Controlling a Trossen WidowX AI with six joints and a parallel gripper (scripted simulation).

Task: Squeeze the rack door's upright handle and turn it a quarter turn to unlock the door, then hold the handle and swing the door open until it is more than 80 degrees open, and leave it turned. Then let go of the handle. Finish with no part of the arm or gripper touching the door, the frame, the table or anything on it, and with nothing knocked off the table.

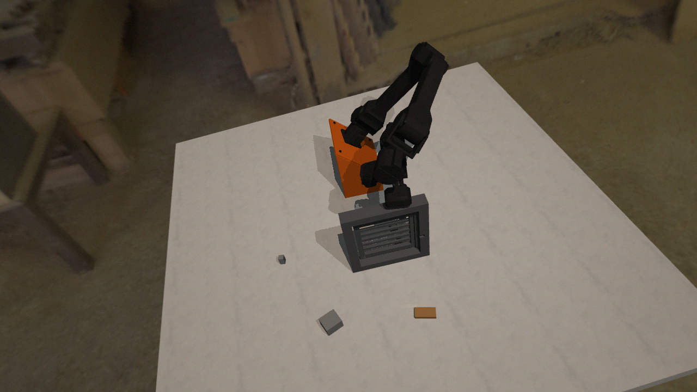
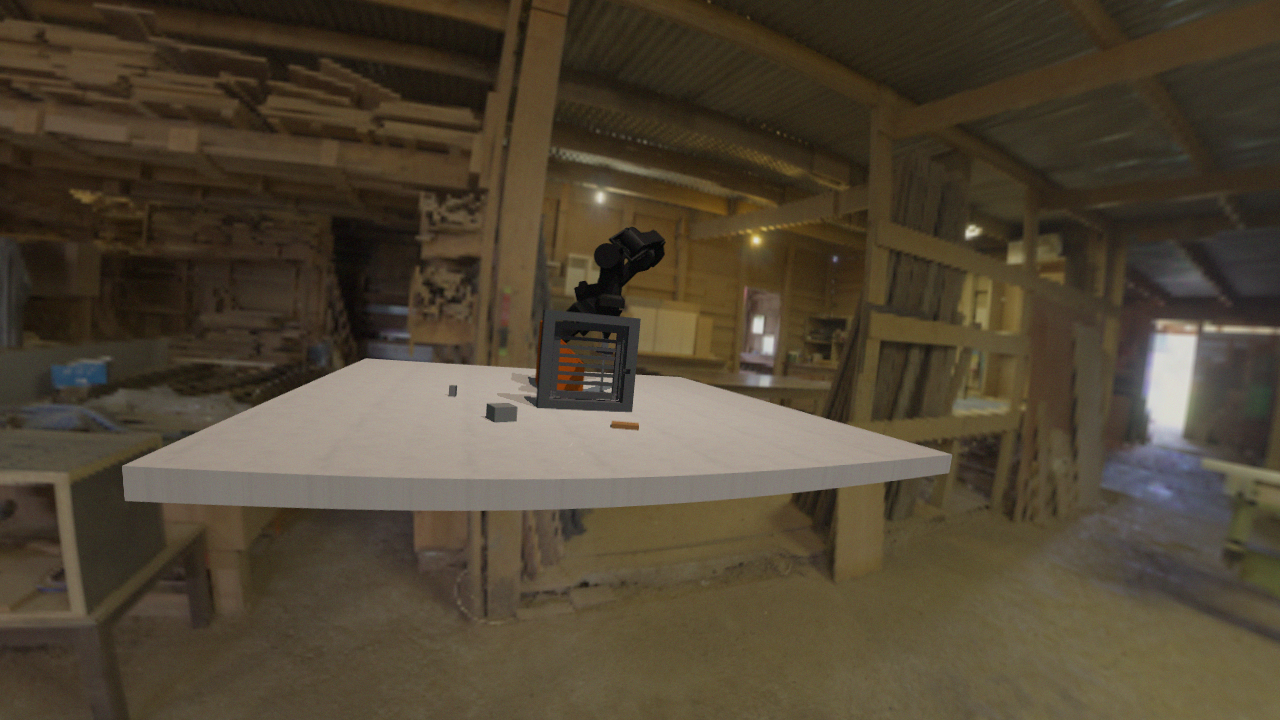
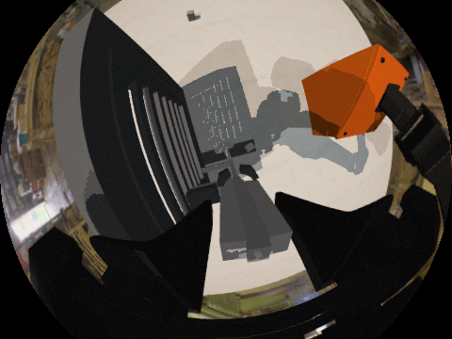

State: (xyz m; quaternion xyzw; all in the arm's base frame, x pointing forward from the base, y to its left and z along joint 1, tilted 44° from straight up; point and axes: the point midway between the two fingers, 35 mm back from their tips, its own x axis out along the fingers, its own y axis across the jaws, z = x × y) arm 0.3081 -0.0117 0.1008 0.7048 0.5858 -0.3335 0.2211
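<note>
You had one white table (image 1: 243,219) (image 2: 447,456) (image 3: 282,24) under everything, with one black arm (image 1: 428,92) (image 2: 640,241) (image 3: 419,141) reaching over from one orange mount (image 1: 353,170) (image 2: 565,362) (image 3: 348,99). One dark grey frame (image 1: 390,258) (image 2: 586,404) (image 3: 99,104) stood upright near that mount, and its one slatted door (image 1: 387,233) (image 2: 616,367) (image 3: 165,108) sat within it — not swung out, as far as you could see.

Your one gripper (image 1: 383,182) (image 2: 586,333) (image 3: 244,201) was behind the frame, on the mount's side. Its two fingers stood partway apart, one on each side of the single grey handle (image 3: 254,221), which projected from the door toward the wrist camera. You could not tell whether both fingers pressed on it.

Beyond the frame, you had three loose things, all resting on the table: one grey block (image 1: 331,320) (image 2: 501,412), one flat orange-brown bar (image 1: 425,312) (image 2: 624,425) and — smallest, off to the side — one little grey piece (image 1: 281,259) (image 2: 452,390) (image 3: 190,15). The three lay well apart.
</note>
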